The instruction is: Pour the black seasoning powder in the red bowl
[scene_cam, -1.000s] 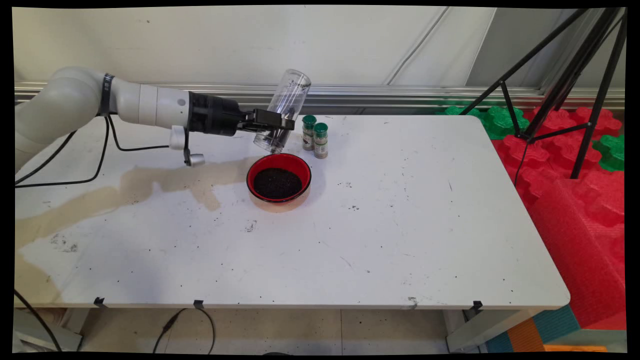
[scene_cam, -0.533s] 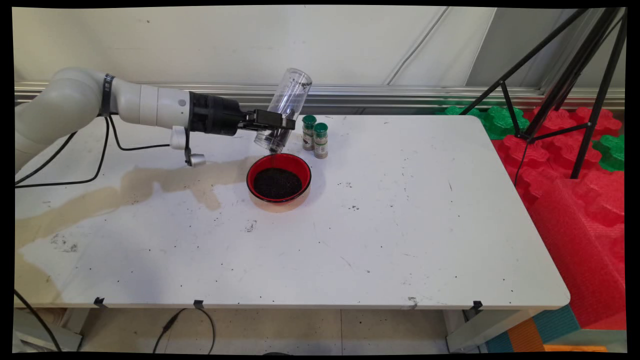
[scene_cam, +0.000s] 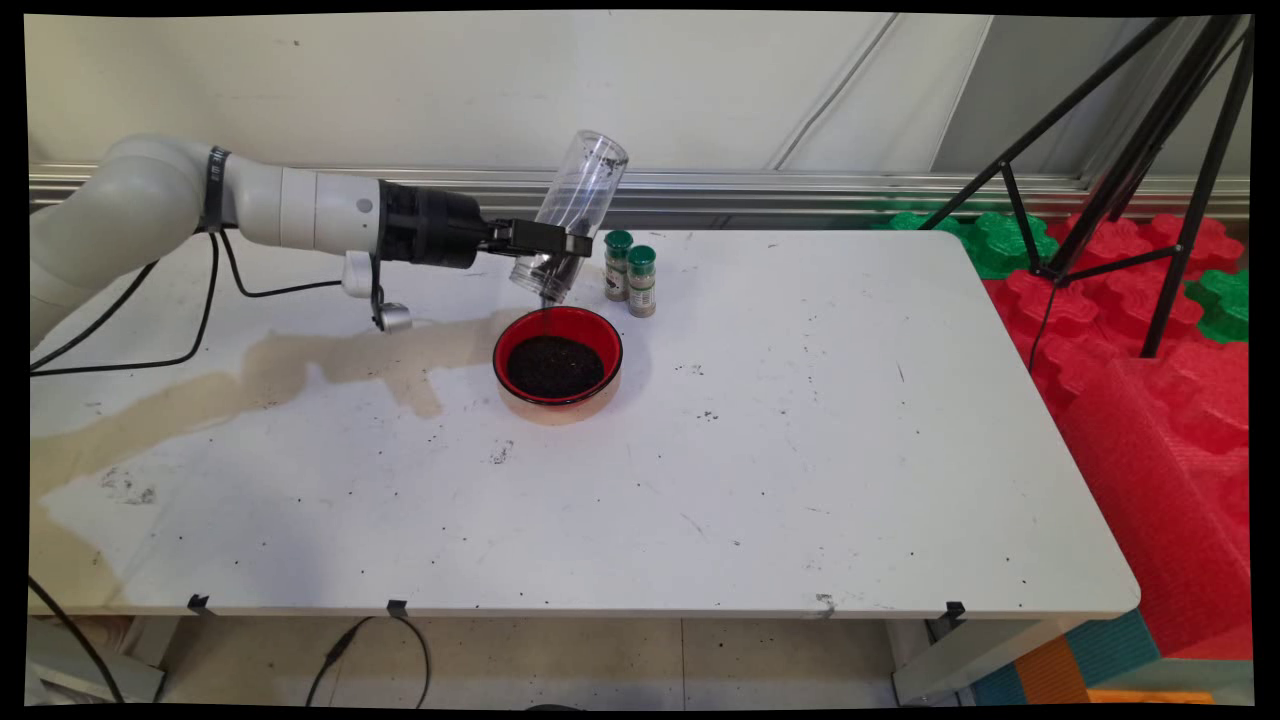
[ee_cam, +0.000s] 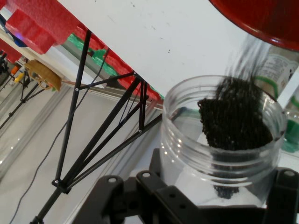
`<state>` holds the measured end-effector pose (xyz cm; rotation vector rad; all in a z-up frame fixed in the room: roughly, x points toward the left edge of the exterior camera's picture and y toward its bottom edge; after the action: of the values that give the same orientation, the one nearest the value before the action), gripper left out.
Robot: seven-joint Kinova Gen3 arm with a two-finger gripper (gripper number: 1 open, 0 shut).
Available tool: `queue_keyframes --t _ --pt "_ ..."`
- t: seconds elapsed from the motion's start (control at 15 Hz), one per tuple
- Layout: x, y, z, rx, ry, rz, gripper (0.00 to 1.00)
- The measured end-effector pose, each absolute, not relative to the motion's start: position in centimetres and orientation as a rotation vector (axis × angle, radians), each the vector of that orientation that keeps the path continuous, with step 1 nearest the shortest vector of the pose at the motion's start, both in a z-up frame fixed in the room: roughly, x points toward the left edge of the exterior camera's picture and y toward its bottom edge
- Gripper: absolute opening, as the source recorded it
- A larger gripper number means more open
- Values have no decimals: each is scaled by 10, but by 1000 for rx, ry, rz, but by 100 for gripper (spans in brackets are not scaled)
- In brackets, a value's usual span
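Gripping a tipped clear jar (scene_cam: 571, 215) between closed fingers (scene_cam: 548, 238) above red bowl (scene_cam: 557, 365).

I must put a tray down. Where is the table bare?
The table is bare right of the red bowl and along the near edge. It is crowded at the bowl: two spice jars and the gripper tilting a clear jar.

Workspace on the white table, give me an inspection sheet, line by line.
Surface: white table, brown stain at left, scattered dark specks.
Job's things: clear plastic jar tilted mouth-down, dark granules streaming into the red bowl, which holds a dark heap.
Clutter: two green-capped spice bottles beside the bowl.
Grippers: black two-finger gripper shut on the jar.
Cables: black cables hanging from the arm.
Surroundings: black tripod, red and green foam mats.
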<state>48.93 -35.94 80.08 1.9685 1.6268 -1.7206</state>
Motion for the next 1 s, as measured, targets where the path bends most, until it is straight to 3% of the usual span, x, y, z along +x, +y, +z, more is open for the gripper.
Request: queue_keyframes --t 1.0 --pt "492 -362 811 2013 1392 -1718 0"
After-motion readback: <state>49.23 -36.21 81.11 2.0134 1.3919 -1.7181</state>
